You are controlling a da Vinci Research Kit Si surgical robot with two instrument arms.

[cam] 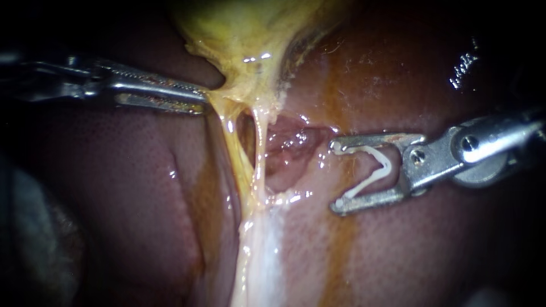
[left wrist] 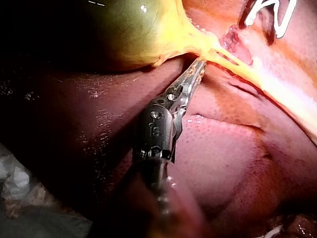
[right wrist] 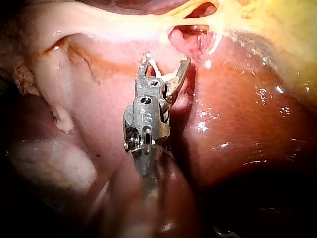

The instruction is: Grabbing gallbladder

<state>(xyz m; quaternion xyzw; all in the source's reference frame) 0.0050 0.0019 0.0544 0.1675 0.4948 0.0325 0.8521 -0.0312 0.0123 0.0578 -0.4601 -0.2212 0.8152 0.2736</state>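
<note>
The yellow gallbladder [cam: 244, 34] hangs from above and narrows into two pale strands, a tube [cam: 234, 153] and a thinner tube [cam: 260, 142] beside it. My left instrument [cam: 200, 99] comes in from the left, and its jaws are shut on the gallbladder's lower edge, which is drawn to a point towards them. In the left wrist view the same jaws [left wrist: 198, 67] bite the yellow tissue under the gallbladder [left wrist: 133, 34]. My right instrument [cam: 335, 176] stands to the right of the tubes, apart from them. Its jaws are spread wide and hold a white V-shaped clip [cam: 375, 170] between them.
Dark red liver [cam: 125, 187] lies on both sides and below. A raw pink hollow [cam: 287, 142] sits between the tubes and the right instrument's jaws. White tissue [cam: 264, 256] runs down from the tubes. The clip [right wrist: 168, 77] also shows in the right wrist view.
</note>
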